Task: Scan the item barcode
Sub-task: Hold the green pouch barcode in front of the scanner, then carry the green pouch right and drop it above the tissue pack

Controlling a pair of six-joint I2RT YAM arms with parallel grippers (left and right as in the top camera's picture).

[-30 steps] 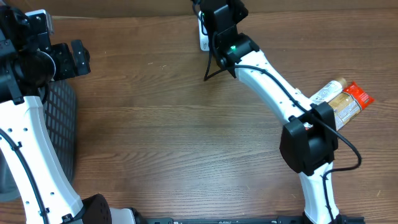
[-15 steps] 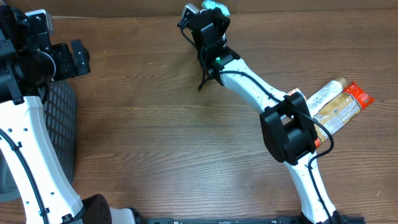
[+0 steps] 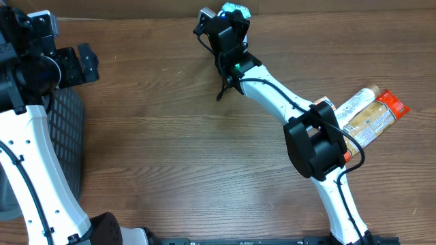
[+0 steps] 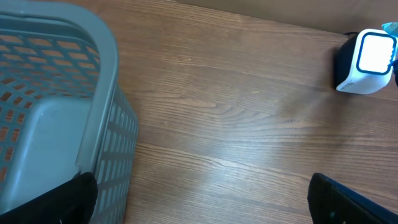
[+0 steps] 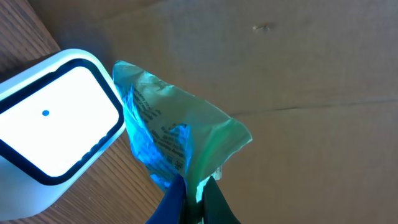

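The item is a crinkled green packet [image 5: 180,127] lit blue on one side, and my right gripper [image 5: 194,186] is shut on its lower edge. It hangs right beside the white scanner [image 5: 56,134], whose bright face is turned toward it. In the overhead view the right gripper [image 3: 226,24] is at the table's far edge with the packet [image 3: 236,8] sticking out past it; the arm hides the scanner there. The left wrist view shows the scanner [image 4: 367,55] glowing far off to the right. My left gripper [image 4: 205,205] is open over bare wood with nothing between its fingers.
A grey mesh basket [image 4: 93,124] stands close to the left gripper, seen at the left table edge [image 3: 67,136] from above. At least three more packaged items [image 3: 371,112] lie at the right side of the table. A cardboard wall [image 5: 298,74] rises behind the scanner.
The right arm moved slightly left and came down, keeping the packet near the scanner; in the last half second it barely shifted. The left arm has stayed still.
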